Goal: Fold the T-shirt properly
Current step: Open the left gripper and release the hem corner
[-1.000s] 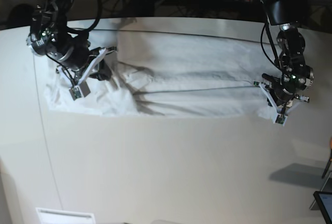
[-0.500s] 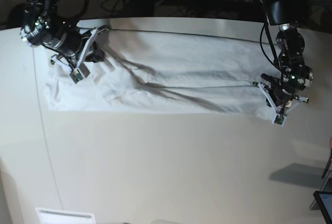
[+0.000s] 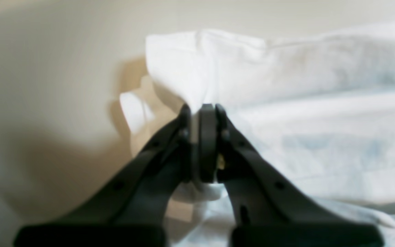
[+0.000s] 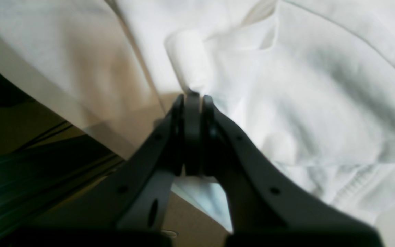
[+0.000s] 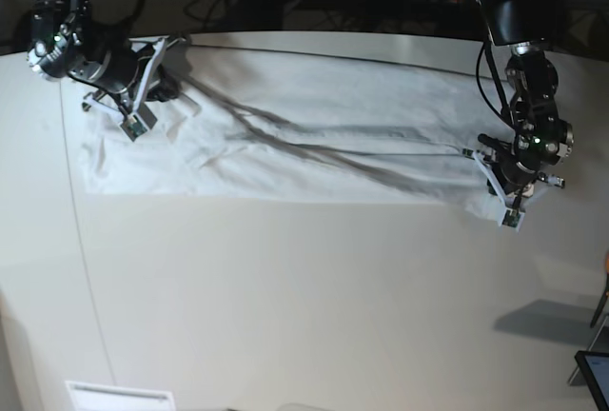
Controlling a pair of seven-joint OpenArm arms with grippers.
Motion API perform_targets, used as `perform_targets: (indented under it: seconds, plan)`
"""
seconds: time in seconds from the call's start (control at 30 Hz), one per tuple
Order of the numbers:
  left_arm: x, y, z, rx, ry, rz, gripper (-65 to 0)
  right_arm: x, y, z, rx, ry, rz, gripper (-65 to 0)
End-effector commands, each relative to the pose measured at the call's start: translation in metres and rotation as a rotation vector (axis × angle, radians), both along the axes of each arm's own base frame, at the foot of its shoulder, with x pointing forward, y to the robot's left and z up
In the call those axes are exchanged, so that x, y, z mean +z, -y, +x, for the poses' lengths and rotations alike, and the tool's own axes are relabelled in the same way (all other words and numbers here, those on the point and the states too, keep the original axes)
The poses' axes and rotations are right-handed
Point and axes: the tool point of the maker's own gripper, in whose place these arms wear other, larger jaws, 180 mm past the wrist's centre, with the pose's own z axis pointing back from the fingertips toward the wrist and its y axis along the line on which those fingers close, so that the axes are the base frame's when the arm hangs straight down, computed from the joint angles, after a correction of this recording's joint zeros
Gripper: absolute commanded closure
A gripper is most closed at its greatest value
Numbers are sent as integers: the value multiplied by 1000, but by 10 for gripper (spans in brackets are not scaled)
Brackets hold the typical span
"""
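Observation:
The white T-shirt lies stretched across the far half of the table, with long wrinkles running between the two arms. My right gripper is at the far left, shut on a bunched fold of the T-shirt and holding it raised. My left gripper is at the right end, shut on the T-shirt's edge above the table. In both wrist views the jaws are pressed together on white cloth.
The table's back edge runs just behind the shirt, with cables and dark gear beyond it. A white sheet lies at the front left. A dark object stands at the front right corner.
My right gripper has moved left and toward the back edge with the cloth, pulling the shirt flatter and longer. My left gripper has stayed where it was.

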Motion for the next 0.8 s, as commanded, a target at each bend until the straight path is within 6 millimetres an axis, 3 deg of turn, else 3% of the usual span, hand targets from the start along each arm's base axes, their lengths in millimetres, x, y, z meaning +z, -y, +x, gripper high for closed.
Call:
perform_targets:
  seconds: [0.0,0.27,0.57,0.77]
  plan:
    - [22,-4,11,-12,62,27,0,8,1,8,4,39,1,-3]
    - [54,2,3,-40,83,108,0,11,4,18,-34,50,0,-7]
    - [45,3,-25,-50,35,133,0,12,5,21,-65,50,5,-4]
    - [50,2,-29,-64,41,156,0,11,1,19,-68,43,18,-4]
